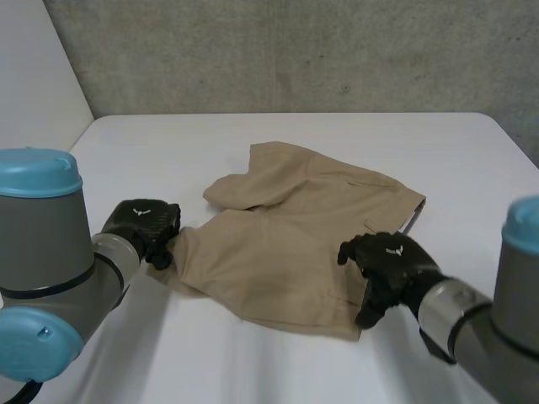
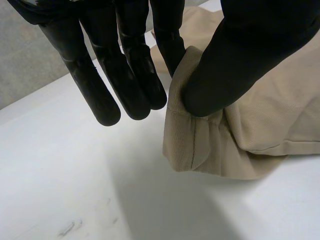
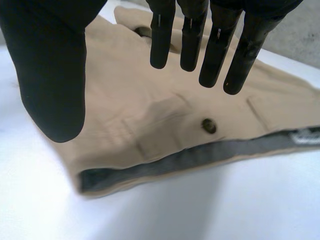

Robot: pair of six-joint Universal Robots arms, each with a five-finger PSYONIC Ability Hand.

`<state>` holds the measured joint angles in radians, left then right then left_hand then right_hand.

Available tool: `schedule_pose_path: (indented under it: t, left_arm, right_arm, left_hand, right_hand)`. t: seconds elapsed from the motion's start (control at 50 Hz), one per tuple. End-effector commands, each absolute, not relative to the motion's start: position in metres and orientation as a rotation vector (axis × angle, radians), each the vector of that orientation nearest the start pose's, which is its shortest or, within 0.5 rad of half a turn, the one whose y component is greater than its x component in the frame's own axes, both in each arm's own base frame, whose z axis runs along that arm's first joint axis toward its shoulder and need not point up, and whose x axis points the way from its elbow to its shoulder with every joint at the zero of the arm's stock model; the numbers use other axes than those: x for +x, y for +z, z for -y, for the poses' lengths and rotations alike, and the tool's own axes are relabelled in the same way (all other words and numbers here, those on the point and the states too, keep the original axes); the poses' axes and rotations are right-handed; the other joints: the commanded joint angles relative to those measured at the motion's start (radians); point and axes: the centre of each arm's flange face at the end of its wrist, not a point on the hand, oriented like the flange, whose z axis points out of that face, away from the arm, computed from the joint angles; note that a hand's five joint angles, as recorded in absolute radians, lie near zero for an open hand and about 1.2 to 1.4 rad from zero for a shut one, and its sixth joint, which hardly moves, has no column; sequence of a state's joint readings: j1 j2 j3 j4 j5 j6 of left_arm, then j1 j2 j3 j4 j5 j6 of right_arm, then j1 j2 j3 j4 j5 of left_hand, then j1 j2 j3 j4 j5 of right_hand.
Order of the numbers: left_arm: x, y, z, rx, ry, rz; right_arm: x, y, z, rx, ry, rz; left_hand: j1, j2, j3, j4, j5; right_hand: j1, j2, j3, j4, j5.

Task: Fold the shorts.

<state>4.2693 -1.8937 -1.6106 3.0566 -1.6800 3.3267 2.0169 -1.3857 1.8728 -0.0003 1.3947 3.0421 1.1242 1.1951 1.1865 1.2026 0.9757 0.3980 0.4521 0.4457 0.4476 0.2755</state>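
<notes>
On the white table (image 1: 253, 362), the right hand (image 1: 392, 261) hovers with straight, spread fingers, holding nothing, over the near right waistband (image 3: 200, 155) by a dark button (image 3: 208, 125). The left hand (image 1: 145, 225) pinches a leg hem between thumb and finger at the left edge of the tan shorts (image 1: 295, 227), which lie mid-table with the far leg folded.

One pair of shorts (image 1: 295, 227) is lying on one table (image 1: 253, 143), and two hands are sitting at its edges, one left hand (image 1: 143, 223) and one right hand (image 1: 389, 261).
</notes>
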Motion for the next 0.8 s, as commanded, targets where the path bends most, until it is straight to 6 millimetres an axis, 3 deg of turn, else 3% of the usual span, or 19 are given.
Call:
schedule_pose_path:
  t: [0.02,0.34,0.54,0.7,0.8]
  left_arm:
    - [-0.245,0.192,0.247,0.707,-1.732,-2.575]
    - [-0.244,0.189,0.246,0.700,-1.723,-2.586]
    - [-0.244,0.187,0.245,0.685,-1.721,-2.600]
    - [-0.244,0.187,0.245,0.680,-1.718,-2.601]
    - [-0.243,0.187,0.245,0.682,-1.715,-2.601]
  right_arm:
    - [0.249,0.156,0.169,-0.700,-1.389,-2.283]
    - [0.263,0.124,0.168,-0.815,-1.378,-2.280]
    - [0.266,0.122,0.185,-0.917,-1.559,-2.253]
    - [0.269,0.122,0.190,-0.958,-1.569,-2.252]
    - [0.269,0.122,0.191,-0.965,-1.539,-2.277]
  left_hand:
    - [0.272,0.201,0.210,0.194,0.246]
    - [0.272,0.201,0.210,0.194,0.246]
    - [0.272,0.201,0.210,0.194,0.246]
    - [0.272,0.201,0.210,0.194,0.246]
    - [0.272,0.201,0.210,0.194,0.246]
  right_hand:
    - [0.118,0.064,0.071,0.069,0.066]
    - [0.206,0.152,0.159,0.157,0.154]
    - [0.479,0.425,0.432,0.430,0.427]
    - [0.784,0.730,0.737,0.735,0.732]
    - [0.741,0.687,0.694,0.692,0.689]
